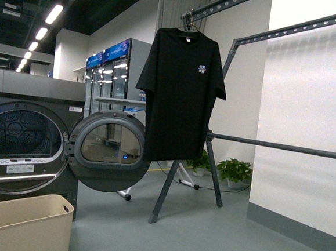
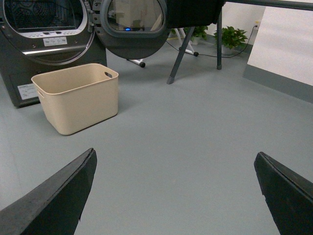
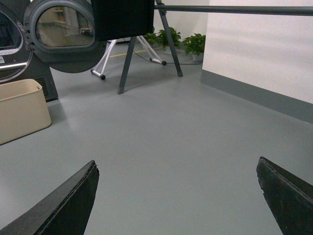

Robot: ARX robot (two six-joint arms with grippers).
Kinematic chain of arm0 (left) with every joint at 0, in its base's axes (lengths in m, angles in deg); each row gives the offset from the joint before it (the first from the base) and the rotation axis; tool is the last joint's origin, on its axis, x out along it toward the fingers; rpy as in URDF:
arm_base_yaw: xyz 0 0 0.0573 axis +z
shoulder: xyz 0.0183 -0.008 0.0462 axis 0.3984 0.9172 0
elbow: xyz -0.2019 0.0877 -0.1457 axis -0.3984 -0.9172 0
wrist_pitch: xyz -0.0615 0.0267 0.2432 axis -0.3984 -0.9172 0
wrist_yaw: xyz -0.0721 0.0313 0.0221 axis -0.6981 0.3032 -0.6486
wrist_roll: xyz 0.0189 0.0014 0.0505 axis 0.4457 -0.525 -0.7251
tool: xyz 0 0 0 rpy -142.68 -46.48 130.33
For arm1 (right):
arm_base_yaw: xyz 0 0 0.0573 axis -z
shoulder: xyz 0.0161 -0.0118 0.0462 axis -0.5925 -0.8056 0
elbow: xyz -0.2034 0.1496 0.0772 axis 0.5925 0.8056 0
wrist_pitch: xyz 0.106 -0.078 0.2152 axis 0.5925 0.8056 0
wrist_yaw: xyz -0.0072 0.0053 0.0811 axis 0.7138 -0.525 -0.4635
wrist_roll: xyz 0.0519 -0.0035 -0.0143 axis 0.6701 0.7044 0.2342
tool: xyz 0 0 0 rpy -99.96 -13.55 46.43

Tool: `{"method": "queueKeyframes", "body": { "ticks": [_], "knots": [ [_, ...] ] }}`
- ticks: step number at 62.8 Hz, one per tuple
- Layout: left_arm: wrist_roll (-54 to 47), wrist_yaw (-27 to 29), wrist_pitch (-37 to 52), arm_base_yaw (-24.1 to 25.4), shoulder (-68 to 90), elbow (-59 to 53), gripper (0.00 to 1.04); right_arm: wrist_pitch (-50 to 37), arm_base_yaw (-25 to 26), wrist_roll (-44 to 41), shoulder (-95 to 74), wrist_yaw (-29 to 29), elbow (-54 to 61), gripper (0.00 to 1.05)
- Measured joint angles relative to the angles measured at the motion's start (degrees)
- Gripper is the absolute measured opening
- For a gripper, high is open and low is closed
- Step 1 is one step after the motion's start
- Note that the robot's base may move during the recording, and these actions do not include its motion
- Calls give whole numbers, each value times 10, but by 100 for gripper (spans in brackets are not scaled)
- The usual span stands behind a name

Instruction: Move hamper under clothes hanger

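The beige hamper (image 1: 23,223) stands on the floor at the lower left, right in front of the dryer; it also shows in the left wrist view (image 2: 78,98) and, cut by the picture's edge, in the right wrist view (image 3: 22,110). It looks empty. The dark-grey clothes hanger (image 1: 271,145) stands to the right on slanted legs (image 2: 178,54) (image 3: 126,63), with a black T-shirt (image 1: 182,94) hung from its top rail. My left gripper (image 2: 174,159) and right gripper (image 3: 177,166) are open and empty above bare floor, well short of the hamper. Neither arm shows in the front view.
A dark dryer (image 1: 24,143) has its round door (image 1: 109,151) swung open toward the rack. A white wall (image 1: 308,113) with a grey skirting runs along the right. Potted plants (image 1: 234,171) and a cable lie behind the rack. Glass-door fridges (image 1: 110,80) stand far back.
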Motion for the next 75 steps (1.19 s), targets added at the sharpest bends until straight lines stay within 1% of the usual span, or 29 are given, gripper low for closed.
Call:
{"method": "queueKeyframes", "body": {
  "ticks": [75],
  "knots": [
    [0, 0, 0, 0, 0, 0, 98, 0, 0, 0, 0, 0, 0, 97]
  ]
}}
